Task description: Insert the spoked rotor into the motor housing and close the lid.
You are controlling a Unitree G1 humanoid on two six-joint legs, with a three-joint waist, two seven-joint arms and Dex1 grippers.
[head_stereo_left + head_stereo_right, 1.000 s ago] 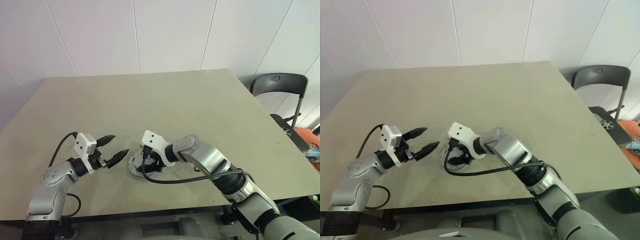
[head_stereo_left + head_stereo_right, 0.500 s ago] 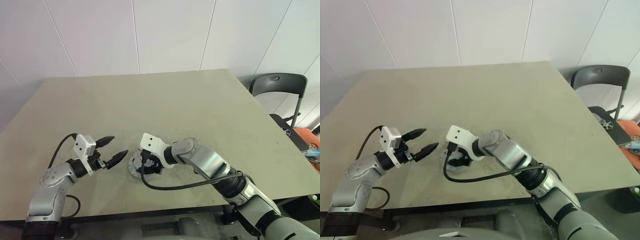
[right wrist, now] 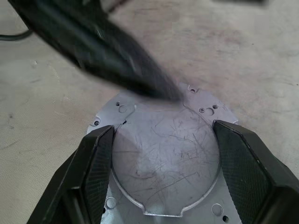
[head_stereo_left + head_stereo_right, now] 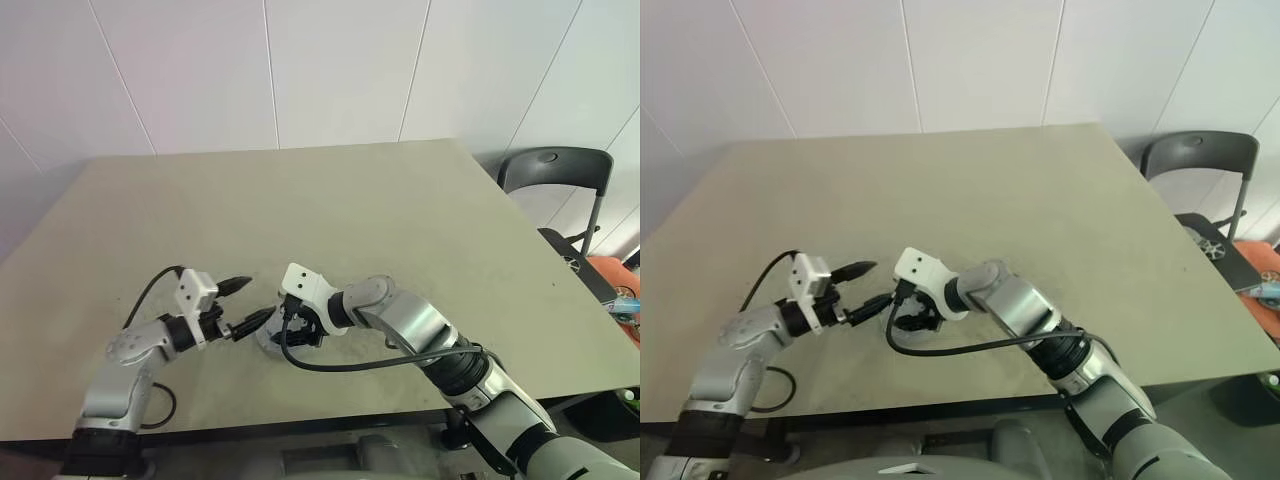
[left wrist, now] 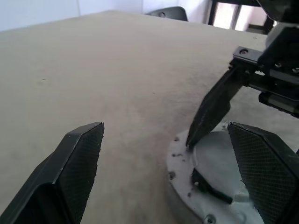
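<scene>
The lid (image 3: 163,163) is a flat, scratched grey metal disc with small holes around its rim. It lies on the table near the front edge, and also shows as the lid (image 5: 219,154) in the left wrist view. My right gripper (image 3: 163,133) points down at it, one finger pressed against each side of its raised round centre. My left gripper (image 4: 255,300) is open just to its left, with one finger (image 5: 266,163) over the lid's edge and the other over bare table. The spoked rotor and the motor housing are hidden.
The beige table (image 4: 330,210) stretches wide behind the lid. A black cable (image 4: 350,365) from my right arm loops above the table near the front edge. A dark chair (image 4: 555,170) stands beyond the table's right corner.
My left gripper has moved right, toward the lid, and now reaches its edge, still open. The right gripper has stayed on the lid.
</scene>
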